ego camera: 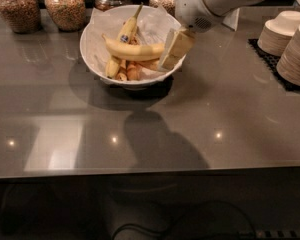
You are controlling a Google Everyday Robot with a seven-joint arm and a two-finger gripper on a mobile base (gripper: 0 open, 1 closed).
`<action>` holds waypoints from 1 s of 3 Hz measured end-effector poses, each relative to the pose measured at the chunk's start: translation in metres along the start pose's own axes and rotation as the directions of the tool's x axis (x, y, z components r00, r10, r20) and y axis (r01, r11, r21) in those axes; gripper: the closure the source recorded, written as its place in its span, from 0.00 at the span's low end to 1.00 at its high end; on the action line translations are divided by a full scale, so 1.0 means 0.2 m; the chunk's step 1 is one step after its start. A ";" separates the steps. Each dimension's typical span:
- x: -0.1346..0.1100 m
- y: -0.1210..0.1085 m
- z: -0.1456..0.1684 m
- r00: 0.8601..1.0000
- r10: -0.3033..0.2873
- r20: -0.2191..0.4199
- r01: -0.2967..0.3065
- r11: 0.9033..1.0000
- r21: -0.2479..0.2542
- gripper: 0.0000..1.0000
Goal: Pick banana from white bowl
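Your end effector (174, 51) hangs at the white bowl's (86, 59) right rim. The banana (132, 50) lies just left, lengthwise toward it. Open or closed: cannot tell.

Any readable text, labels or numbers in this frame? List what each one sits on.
Too blurred to read: blue sticker on the slimmer banana.
No text visible: jars, stacked bowls, or the gripper, which is over the right rim of the white bowl.
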State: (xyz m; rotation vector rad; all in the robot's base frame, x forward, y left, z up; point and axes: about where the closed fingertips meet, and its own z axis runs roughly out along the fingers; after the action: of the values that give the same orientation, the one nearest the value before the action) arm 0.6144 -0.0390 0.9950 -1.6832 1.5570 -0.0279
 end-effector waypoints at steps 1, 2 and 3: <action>-0.01 0.00 0.01 1.000 -0.003 0.004 0.003 1.000 0.000 0.00; -0.03 0.00 0.04 1.000 -0.024 0.009 0.024 1.000 0.006 0.00; -0.08 0.00 0.17 0.997 -0.060 0.038 0.061 0.998 -0.014 0.00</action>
State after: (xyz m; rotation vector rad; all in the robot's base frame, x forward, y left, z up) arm 0.6280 -0.0079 0.9804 -1.7324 1.4817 -0.0160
